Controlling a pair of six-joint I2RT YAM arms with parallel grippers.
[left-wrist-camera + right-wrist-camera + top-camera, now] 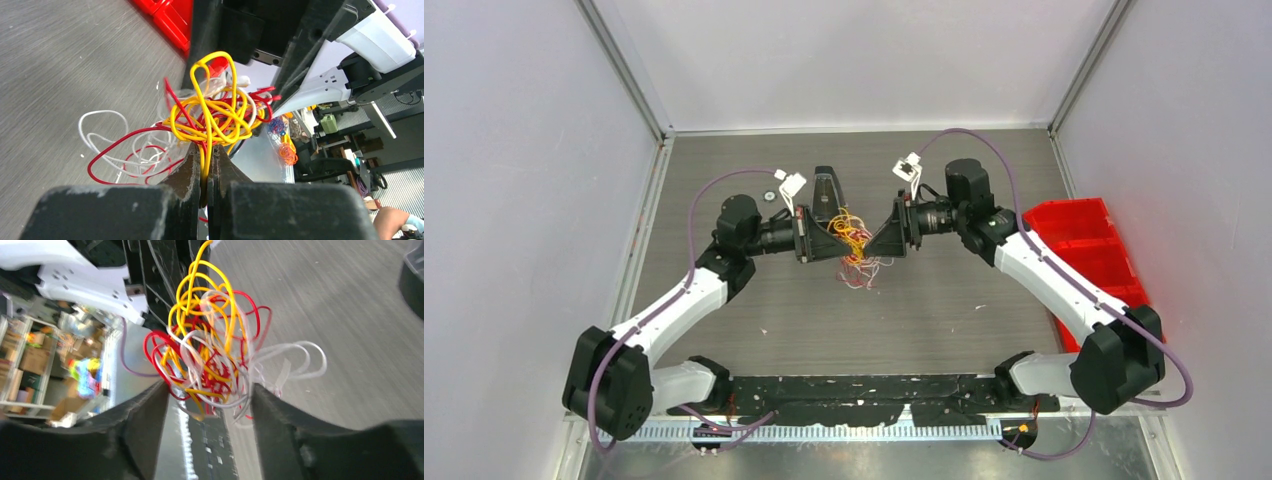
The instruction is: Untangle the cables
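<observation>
Starting on the left: the left arm reaches in toward the middle of the table (944, 310), and its end effector (824, 235) points at the knot from the left. Up close on the left wrist view, that left end effector (205, 162) is pinched right down. The fingers (187, 172) are almost touching, with a single strand of the yellow cable (220, 135) clamped between them. That strand runs straight up out of the grip into the thick of the bundle.

And there's the tangle of cables (854, 252), dead centre between the two arms. It's a messy ball of yellow, red and white loops. From the left wrist the tangle (215, 117) shows yellow loops piled on top. A long red cable (125, 139) sweeps out low to the left, and a white cable (102, 112) curls out beyond it over the grey table. Whether those trailing loops touch the surface, I can't tell.

Now across to the right end effector (876, 240), coming in from the other side. On its own camera the right end effector (207, 395) is spread wide. One finger (145, 415) is on each side of the gap, and the tangle (215, 345) hangs in that gap with nothing squeezed.

Far right, a red bin (1084, 240) sits along the table's edge, well apart from the cables.
</observation>
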